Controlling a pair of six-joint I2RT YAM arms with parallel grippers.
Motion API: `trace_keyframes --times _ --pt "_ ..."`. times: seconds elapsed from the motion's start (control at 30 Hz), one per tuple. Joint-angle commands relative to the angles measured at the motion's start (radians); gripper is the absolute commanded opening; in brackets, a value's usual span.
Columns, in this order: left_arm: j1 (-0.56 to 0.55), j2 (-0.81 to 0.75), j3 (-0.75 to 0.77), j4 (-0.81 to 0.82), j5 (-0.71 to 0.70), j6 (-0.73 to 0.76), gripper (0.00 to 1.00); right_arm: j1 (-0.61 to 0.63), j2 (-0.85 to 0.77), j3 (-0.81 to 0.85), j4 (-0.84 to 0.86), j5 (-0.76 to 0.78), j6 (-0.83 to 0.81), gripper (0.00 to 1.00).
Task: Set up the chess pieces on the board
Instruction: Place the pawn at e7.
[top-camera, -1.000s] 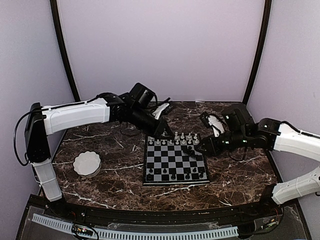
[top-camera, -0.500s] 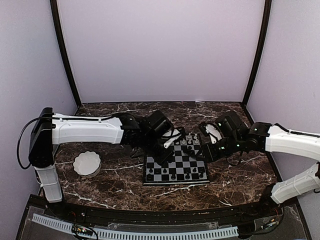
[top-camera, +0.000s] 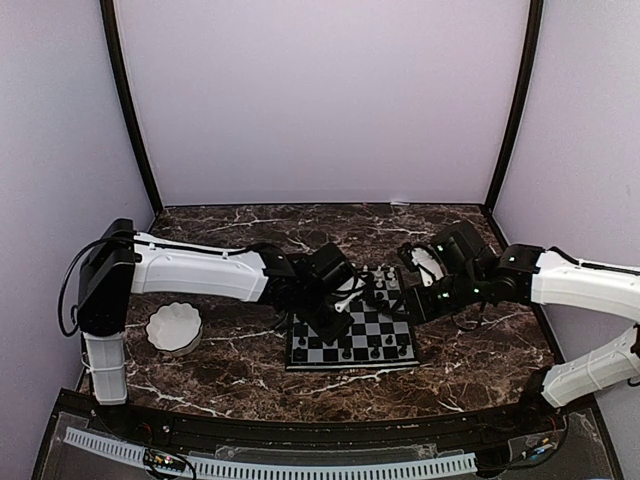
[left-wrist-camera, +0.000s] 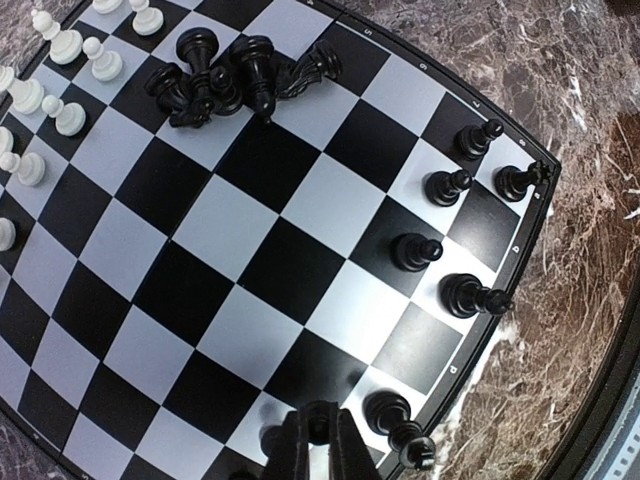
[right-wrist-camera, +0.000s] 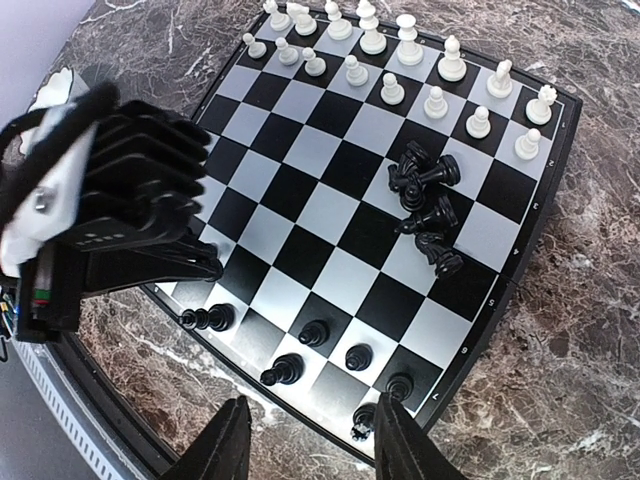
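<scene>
Board (top-camera: 372, 322): flat on the marble table (top-camera: 480, 340), between the two arms.
White pieces (right-wrist-camera: 452, 62): standing in two rows along the far edge.
Black heap (left-wrist-camera: 230, 80): several black pieces toppled together on the squares just in front of the white rows.
Standing black pieces (left-wrist-camera: 415, 250): a few upright along the near edge, with gaps between them.
Left gripper (left-wrist-camera: 320, 425): fingers drawn together, low over the board's near-left corner, with a black piece just beside them; whether they pinch anything cannot be told.
Right gripper (right-wrist-camera: 312, 402): fingers apart, above the board's right side; the heap lies ahead of them, untouched.
Bowl (top-camera: 174, 328): left of the board, well apart.
</scene>
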Motion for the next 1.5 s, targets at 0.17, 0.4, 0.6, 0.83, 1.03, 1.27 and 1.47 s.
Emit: trace_keyframes --times 0.17,0.4,0.6,0.83,1.03,1.27,1.47 --pt "-0.004 0.03 -0.008 0.023 0.015 -0.045 0.0 -0.003 -0.036 -0.011 0.042 -0.003 0.021 0.44" --pt "-0.004 0.06 0.011 0.016 0.019 -0.048 0.0 -0.003 -0.032 -0.01 0.044 -0.006 0.022 0.43" --pt "-0.005 0.069 0.017 0.012 0.026 -0.049 0.0 -0.003 -0.024 -0.006 0.052 -0.009 0.022 0.43" --pt "-0.004 0.07 0.021 0.001 0.025 -0.053 0.07 -0.003 -0.019 -0.003 0.055 -0.012 0.021 0.43" --pt "-0.004 0.069 0.036 -0.017 0.013 -0.051 0.13 -0.003 -0.014 -0.003 0.059 -0.013 0.018 0.43" --pt "-0.005 0.067 0.055 -0.022 0.008 -0.048 0.18 -0.003 -0.006 0.002 0.061 -0.015 0.012 0.43" --pt "-0.004 0.048 0.08 -0.042 -0.011 -0.045 0.2 -0.01 0.0 0.014 0.051 0.016 0.014 0.43"
